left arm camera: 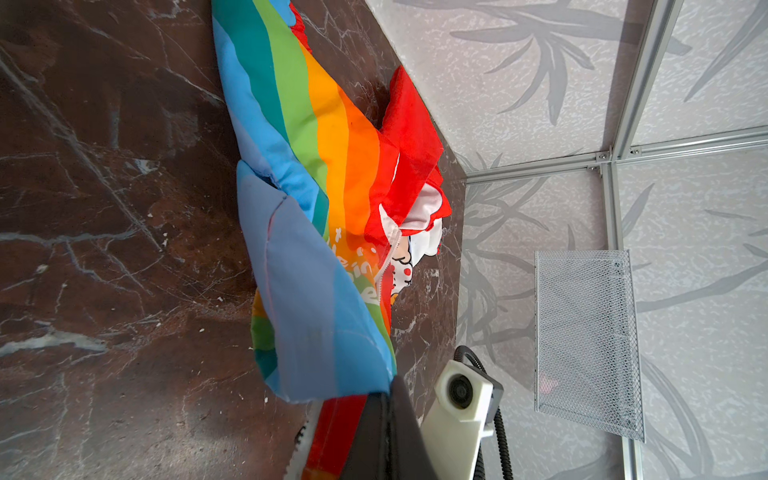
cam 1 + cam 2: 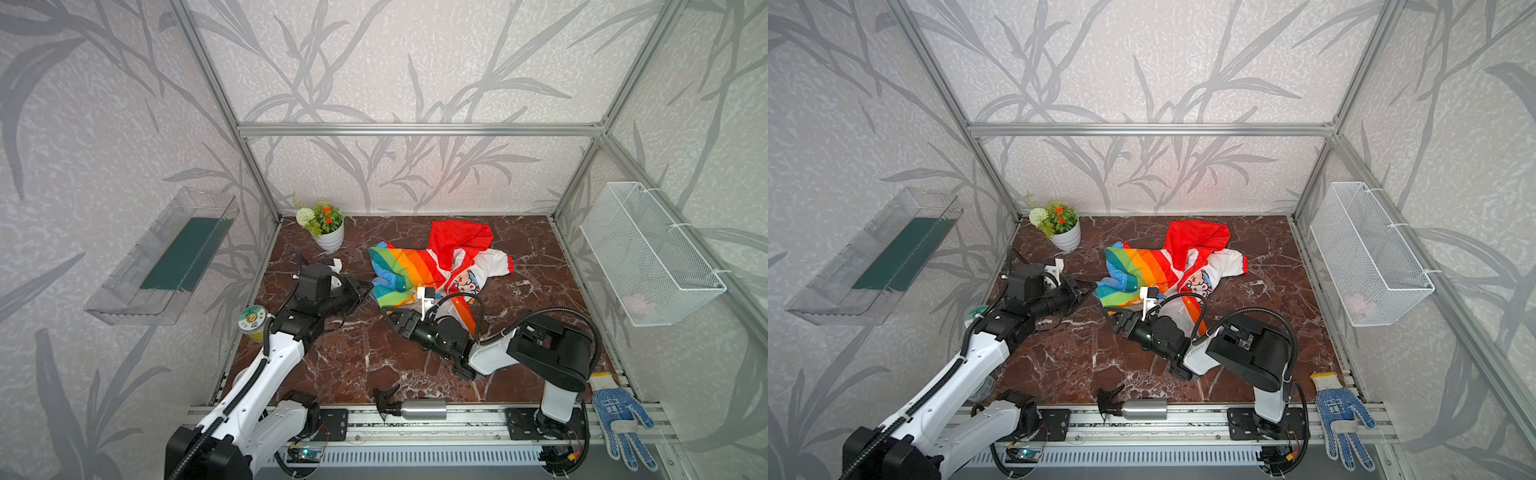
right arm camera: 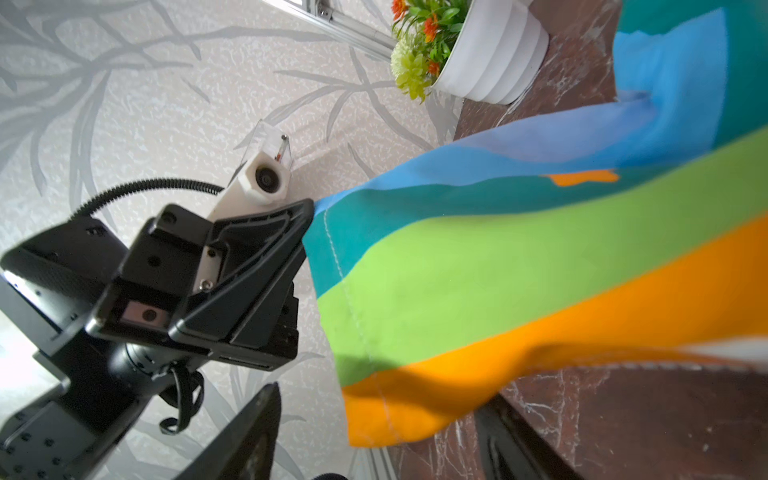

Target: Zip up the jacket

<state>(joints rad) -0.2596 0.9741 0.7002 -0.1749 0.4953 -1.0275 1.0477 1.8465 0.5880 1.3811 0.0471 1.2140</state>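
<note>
- Now the jacket [image 2: 419,266] lies crumpled toward 12 o'clock on the counter [image 2: 374,365], with its hood [image 2: 457,237] at 1 o'clock and its hem [image 2: 395,296] at 7 o'clock.
- The left claw [image 2: 365,289] is pinched tight on the hem's blue corner, at the jacket's 9 o'clock.
- The right claw [image 2: 390,316] stands parted around the orange hem edge, not clamped.
- From it the jacket's long axis runs toward 1 o'clock.
- By my judgement the right arm is nearer the zipper [image 1: 386,270] foot.

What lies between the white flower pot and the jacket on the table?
Nothing. Between the flower pot and the jacket only the bare marble table shows, in both top views.
</note>
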